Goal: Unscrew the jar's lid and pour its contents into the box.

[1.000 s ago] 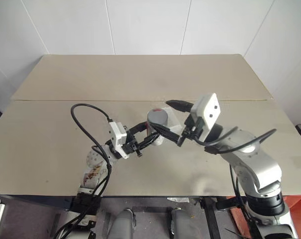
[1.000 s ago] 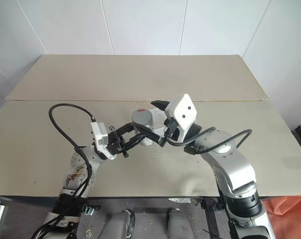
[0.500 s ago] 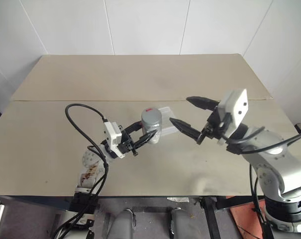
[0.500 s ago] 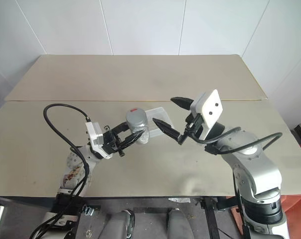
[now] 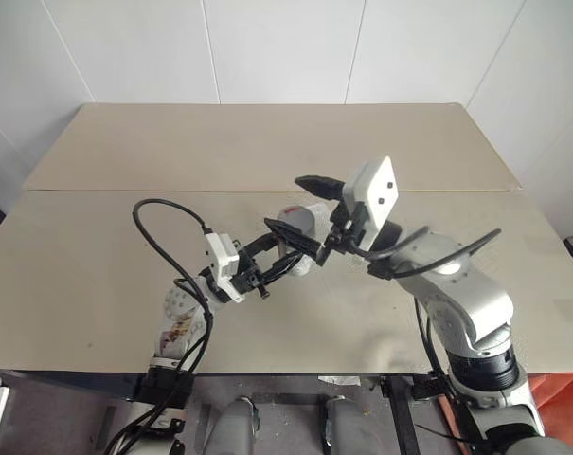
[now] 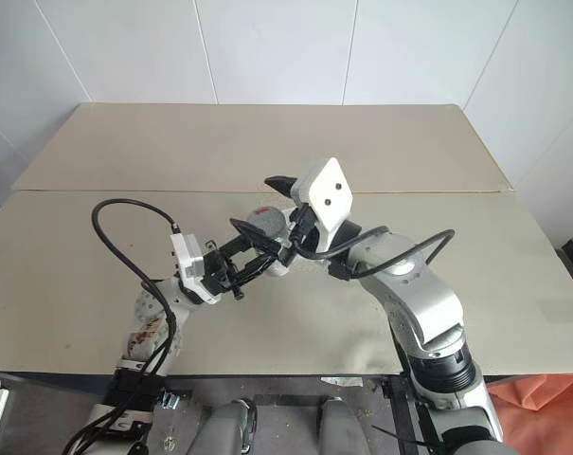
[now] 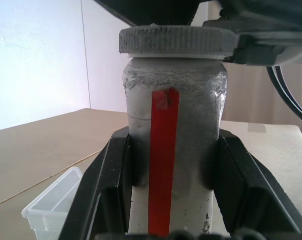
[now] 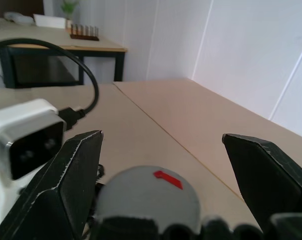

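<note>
My left gripper point(image 5: 288, 258) is shut on the jar point(image 7: 173, 150), a silvery cylinder with a red stripe, and holds it upright above the table. Its grey lid point(image 7: 175, 41) sits on top. My right gripper point(image 5: 285, 202) is open, and its two black fingers stand wide on either side of the lid point(image 8: 151, 195) without touching it. The clear plastic box point(image 7: 51, 205) lies on the table just beyond the jar; in the eye views the right arm covers part of it. The contents are hidden inside the jar.
Both arms meet over the middle of the near beige table point(image 5: 97, 284), which joins a second tabletop point(image 5: 267, 142) along a seam. White walls stand behind. A black cable point(image 5: 163, 218) loops off my left wrist.
My right gripper, drawn back to the right half a second ago, has swung left again and now straddles the lid. The left gripper and the jar have kept their place.
</note>
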You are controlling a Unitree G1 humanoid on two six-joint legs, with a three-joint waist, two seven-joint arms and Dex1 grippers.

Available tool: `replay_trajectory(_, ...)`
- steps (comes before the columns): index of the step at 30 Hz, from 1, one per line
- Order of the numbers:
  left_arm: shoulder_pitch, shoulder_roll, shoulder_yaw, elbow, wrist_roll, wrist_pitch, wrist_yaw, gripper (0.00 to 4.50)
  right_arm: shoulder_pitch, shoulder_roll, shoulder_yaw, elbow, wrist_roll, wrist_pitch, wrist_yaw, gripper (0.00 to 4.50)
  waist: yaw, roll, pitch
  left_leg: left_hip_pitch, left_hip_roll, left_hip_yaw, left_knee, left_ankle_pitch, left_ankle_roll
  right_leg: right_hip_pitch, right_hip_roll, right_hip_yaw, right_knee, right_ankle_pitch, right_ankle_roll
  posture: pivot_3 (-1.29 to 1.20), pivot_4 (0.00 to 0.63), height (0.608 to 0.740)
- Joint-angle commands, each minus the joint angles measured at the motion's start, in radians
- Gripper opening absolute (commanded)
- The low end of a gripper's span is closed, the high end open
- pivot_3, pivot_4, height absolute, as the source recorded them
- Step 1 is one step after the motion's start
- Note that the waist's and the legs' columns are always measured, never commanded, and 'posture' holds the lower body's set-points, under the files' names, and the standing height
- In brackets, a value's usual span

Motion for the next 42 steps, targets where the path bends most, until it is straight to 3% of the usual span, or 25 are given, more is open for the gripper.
replay_trajectory(1,-0.006,-0.003,-0.005,-0.035,0.002,-0.023,0.001,1.88,-0.01,0.002,-0.003,-0.013,-0.014,-0.038,0.015,4.46,0.0,0.0,0.0,0.0,0.0,0.0,0.0,0.0,0.0,0.0,0.0,0.0,0.0,0.0,0.0,0.0,0.15,0.74)
replay_trajectory(18,-0.005,0.003,0.007,-0.026,-0.009,-0.022,-0.008,1.88,0.025,-0.008,-0.027,-0.022,-0.05,-0.036,0.019,4.46,-0.001,0.0,0.0,0.0,0.0,0.0,0.0,0.0,0.0,0.0,0.0,0.0,0.0,0.0,0.0,0.0,0.15,0.74)
replay_trajectory(42,-0.024,0.015,0.033,0.014,-0.016,-0.031,-0.04,1.88,0.229,-0.208,-0.239,-0.133,0.059,-0.013,0.11,4.46,0.0,0.0,0.0,0.0,0.0,0.001,0.0,0.0,0.0,0.0,0.0,0.0,0.0,-0.001,0.002,0.0,0.15,0.74)
